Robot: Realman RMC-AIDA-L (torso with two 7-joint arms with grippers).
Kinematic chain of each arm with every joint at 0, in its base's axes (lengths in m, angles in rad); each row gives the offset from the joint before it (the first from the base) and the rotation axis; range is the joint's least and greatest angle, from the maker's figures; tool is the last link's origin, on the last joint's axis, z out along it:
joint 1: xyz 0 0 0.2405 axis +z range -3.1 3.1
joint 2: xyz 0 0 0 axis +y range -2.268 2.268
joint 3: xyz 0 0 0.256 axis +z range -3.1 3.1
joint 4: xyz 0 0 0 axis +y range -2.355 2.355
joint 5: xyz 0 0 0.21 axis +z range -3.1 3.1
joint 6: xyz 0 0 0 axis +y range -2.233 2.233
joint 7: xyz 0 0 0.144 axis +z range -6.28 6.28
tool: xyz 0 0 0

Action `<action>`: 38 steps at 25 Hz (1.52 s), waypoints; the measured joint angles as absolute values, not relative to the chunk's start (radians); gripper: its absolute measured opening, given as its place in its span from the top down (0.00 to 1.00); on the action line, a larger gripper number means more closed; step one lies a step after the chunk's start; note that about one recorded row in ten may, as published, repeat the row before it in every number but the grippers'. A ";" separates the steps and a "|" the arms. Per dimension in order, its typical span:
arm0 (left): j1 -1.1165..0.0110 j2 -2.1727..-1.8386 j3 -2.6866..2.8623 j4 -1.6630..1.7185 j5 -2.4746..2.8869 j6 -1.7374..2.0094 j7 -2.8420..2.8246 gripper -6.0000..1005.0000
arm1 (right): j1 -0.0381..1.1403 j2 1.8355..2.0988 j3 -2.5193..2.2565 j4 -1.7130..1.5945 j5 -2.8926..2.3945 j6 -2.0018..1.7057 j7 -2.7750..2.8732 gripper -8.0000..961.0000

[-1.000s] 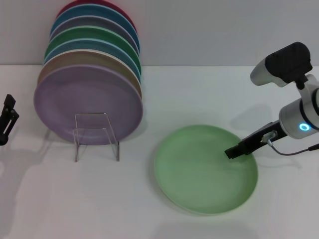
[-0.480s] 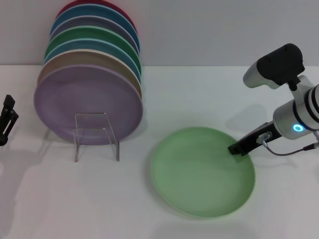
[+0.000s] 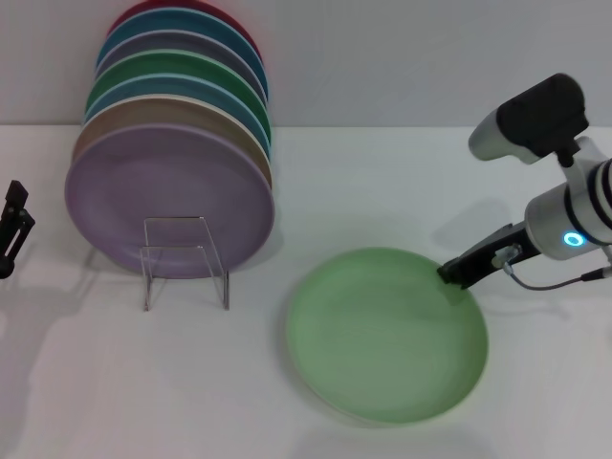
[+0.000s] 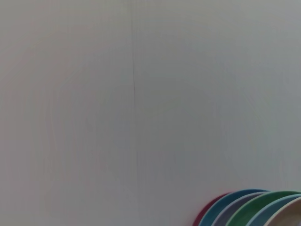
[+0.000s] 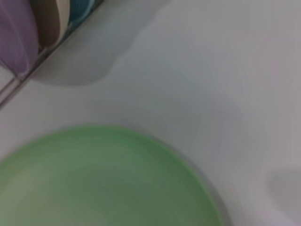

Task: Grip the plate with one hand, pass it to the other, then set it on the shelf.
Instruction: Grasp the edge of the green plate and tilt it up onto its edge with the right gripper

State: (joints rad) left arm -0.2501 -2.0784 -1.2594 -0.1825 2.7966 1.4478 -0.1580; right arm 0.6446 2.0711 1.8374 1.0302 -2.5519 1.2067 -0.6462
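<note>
The pale light-green plate point(image 3: 382, 339) lies on the white table right of centre; it also fills the near part of the right wrist view point(image 5: 103, 183). My right gripper point(image 3: 449, 274), on the arm with the blue ring, is at the plate's far right rim and shut on it. The wire shelf point(image 3: 227, 287) stands to the left, holding a row of upright plates. My left gripper point(image 3: 11, 229) is parked at the far left edge, away from everything.
Several coloured plates stand upright in a row at the back left, a lilac one point(image 3: 163, 191) in front; their tops show in the left wrist view point(image 4: 254, 209). Bare white table point(image 3: 382, 182) lies between the row and my right arm.
The right gripper has hardly moved, still near the plate's far right rim. The plate has shifted slightly left and nearer. The left arm has not moved.
</note>
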 joint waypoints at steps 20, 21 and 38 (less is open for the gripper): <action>-0.250 -2.076 -1.259 -0.205 2.793 1.443 -0.232 0.18 | 0.594 2.074 1.884 1.131 -2.522 1.269 -0.635 0.91; -0.250 -2.076 -1.259 -0.205 2.793 1.443 -0.232 0.18 | 0.597 2.074 1.884 1.123 -2.528 1.269 -0.635 0.90; -0.248 -2.077 -1.259 -0.205 2.797 1.443 -0.232 0.18 | 0.632 2.074 1.855 1.032 -2.560 1.232 -0.628 0.44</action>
State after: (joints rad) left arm -0.2484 -2.0770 -1.2594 -0.2055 2.7974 1.4434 -0.2316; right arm 0.6324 2.0740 1.8554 1.0317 -2.5599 1.2316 -0.6276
